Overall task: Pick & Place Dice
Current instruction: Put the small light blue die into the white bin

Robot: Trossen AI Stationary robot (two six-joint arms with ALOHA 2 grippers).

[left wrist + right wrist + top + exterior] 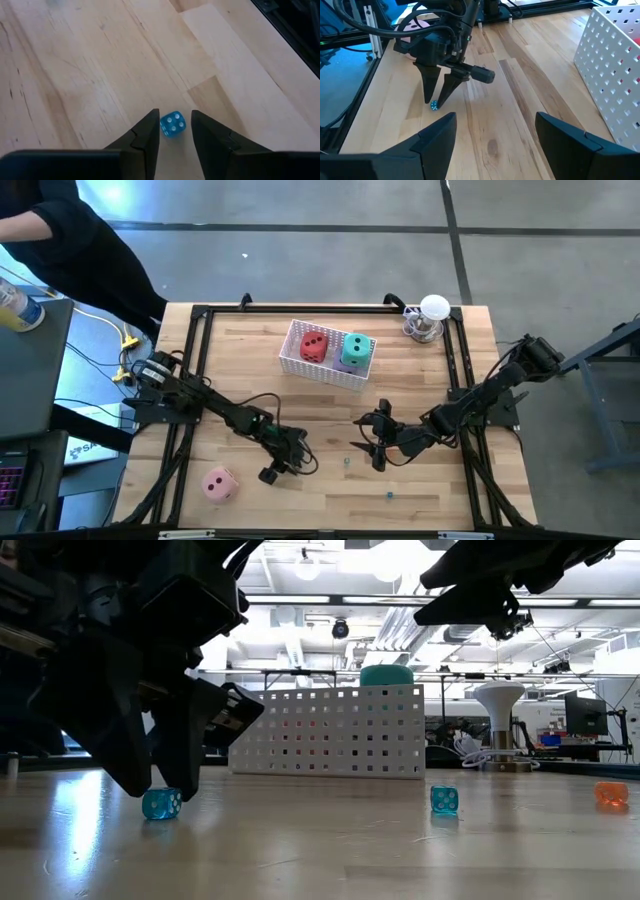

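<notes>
left pincer (173, 142) straddling blue die (172, 124) (no legible writing)

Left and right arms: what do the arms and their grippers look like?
Both arms are dark, jointed, with black cables looping along them. The left gripper has two tapered black fingers below a boxy body with a short cylinder sticking out. The right gripper has broad, flat dark fingers. No markings visible.

Wooden table (330, 405), black-framed. At twelve o'clock, white basket (325, 370); at one, a white lamp (428, 320). At seven, pink die (219, 484). Near six, small blue dice (161, 803) (444, 799) and one orange (611, 794).
</notes>
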